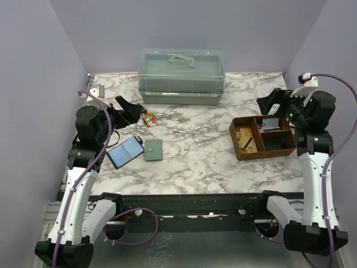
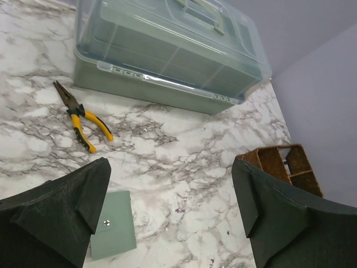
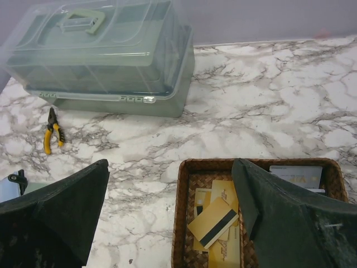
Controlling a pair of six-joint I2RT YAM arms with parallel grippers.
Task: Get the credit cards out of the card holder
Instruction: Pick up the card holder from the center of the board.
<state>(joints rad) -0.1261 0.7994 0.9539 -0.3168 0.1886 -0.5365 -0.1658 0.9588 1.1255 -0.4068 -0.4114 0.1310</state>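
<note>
A: Counting from the left, we log the card holder (image 1: 153,149): grey-green, folded shut, flat on the marble table (image 1: 201,167), near-left of centre. Neighbours?

B: We note a black-framed blue panel (image 1: 125,152) just beside its left edge, and yellow-handled pliers (image 1: 148,118) farther back. The left gripper (image 1: 129,109) hangs above the table beside the pliers, jaws spread wide, grasping nothing.

A: And the credit cards (image 3: 215,220)?

B: We find tan ones heaped in the left compartment of the brown basket (image 1: 266,156) on the right, well apart from the holder. A pale card (image 3: 295,175) lies in a far compartment. The right gripper (image 1: 274,100) hovers over the basket's far edge, likewise released and empty.

A: Last item?

B: We enter a clear-lidded green storage box (image 1: 181,76) along the far edge.
</note>
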